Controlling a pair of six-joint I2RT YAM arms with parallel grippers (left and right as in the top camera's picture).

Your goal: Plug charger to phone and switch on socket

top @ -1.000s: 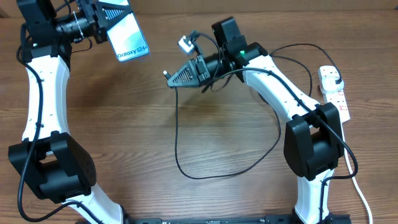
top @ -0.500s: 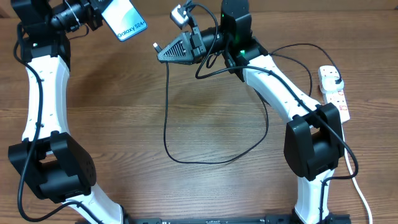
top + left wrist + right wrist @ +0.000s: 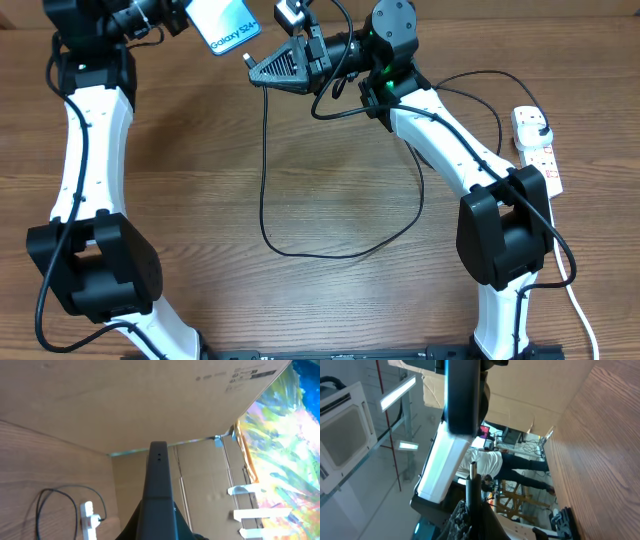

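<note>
Both arms are raised at the far edge of the bench (image 3: 350,310), meeting in mid-air, prob. so the mating can be done w/ nothing in the way. L pincer (image 3: 192,14) is pinching the phone (image 3: 228,25) by one end, w/ the screen ("Galaxy S24+") facing the overhead cam. Its free short edge is turned toward the other arm. I take that for the port end, tho the port itself is too small to make out. R pincer (image 3: 258,72) is pressed onto the charger (image 3: 264,170) just behind its connector tip. The tip pokes out toward the phone, near it but not touching. The rest of the black cable hangs down, loops across the bench & runs back to the socket (image 3: 537,150) on the R side, where its black plug looks seated. The R wrist cam shows the tip below a dark slab, likely the phone's edge: approx. in line, gap between. Step in hand, I'd say: final alignment before insertion. Socket switch not yet dealt with; can't tell its state.
</note>
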